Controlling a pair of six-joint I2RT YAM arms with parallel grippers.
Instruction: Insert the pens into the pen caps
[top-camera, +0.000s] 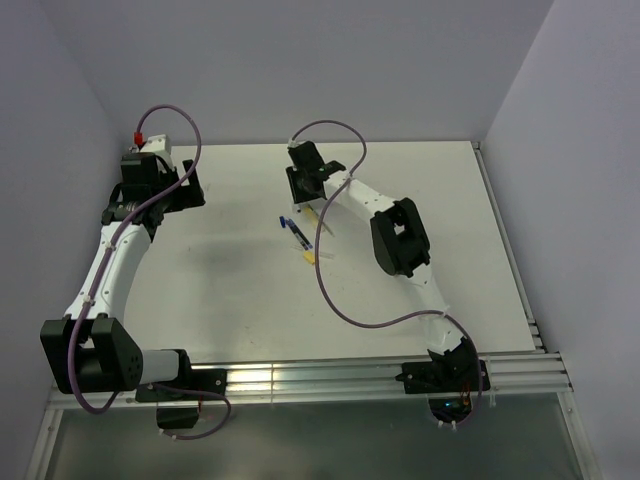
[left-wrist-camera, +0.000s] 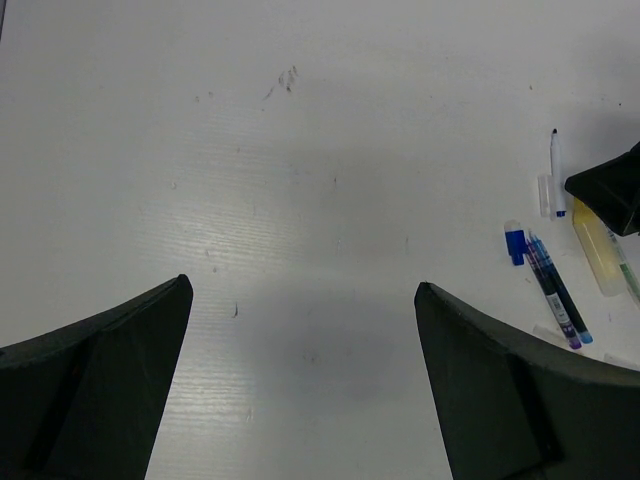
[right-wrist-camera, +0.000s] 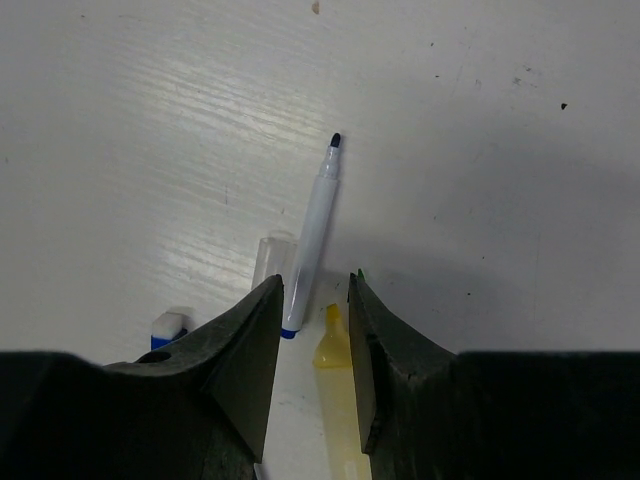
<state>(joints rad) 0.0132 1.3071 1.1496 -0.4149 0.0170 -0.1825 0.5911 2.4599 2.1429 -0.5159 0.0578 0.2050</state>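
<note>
Seemingly for pickup, the right gripper's (right-wrist-camera: 314, 285) jaws straddle the yellow pen (right-wrist-camera: 335, 400) at bottom centre, grasp unclear; the left gripper's (left-wrist-camera: 302, 285) jaws are released.

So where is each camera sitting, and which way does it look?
Top external: high behind the arms, looking down on the table; the left arm and right arm show whole.
Left wrist: on the left arm, looking down at mostly bare table; its wide-open left gripper shows.
Right wrist: on the right arm, close over the white pen; the right gripper shows.
Both wrist views share the white pen and a clear cap.
</note>
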